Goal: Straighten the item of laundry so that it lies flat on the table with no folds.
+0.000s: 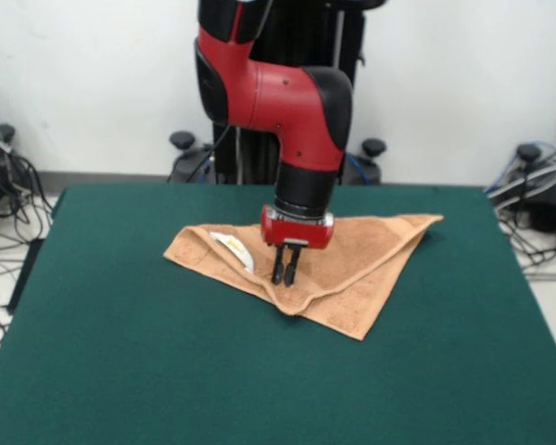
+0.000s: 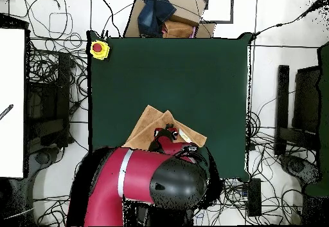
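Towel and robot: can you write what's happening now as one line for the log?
towel: folded, triangle-shaped, not flat | tool: over towel's middle fold, fingers close together, grasp unclear | table: green | white tag: showing

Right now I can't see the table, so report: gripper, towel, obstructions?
Gripper down on the light orange-tan terry towel, fingers close together. Towel folded into a triangle, not flat, on the dark green felt table. Emergency stop button also on the tabletop.

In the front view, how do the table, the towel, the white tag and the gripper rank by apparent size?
1. table
2. towel
3. gripper
4. white tag
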`<move>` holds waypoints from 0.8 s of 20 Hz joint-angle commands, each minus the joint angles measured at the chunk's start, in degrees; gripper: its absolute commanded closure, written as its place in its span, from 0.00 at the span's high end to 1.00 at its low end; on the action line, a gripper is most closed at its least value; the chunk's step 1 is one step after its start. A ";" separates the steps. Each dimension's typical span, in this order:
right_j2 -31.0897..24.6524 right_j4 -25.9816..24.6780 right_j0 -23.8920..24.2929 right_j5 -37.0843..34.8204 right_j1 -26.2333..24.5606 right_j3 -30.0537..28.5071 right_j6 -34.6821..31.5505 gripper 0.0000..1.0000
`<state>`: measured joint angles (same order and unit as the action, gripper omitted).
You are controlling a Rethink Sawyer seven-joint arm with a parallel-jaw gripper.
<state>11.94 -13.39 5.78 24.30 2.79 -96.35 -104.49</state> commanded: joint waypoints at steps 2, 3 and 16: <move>-4.93 -3.81 2.11 -7.55 6.01 -10.26 -7.95 0.00; -4.92 -4.31 2.44 -8.01 6.89 -11.41 -7.72 0.00; -5.11 -9.89 7.14 -6.42 6.68 -16.23 -6.97 0.00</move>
<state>11.79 -20.86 11.50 23.12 11.58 -110.45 -104.49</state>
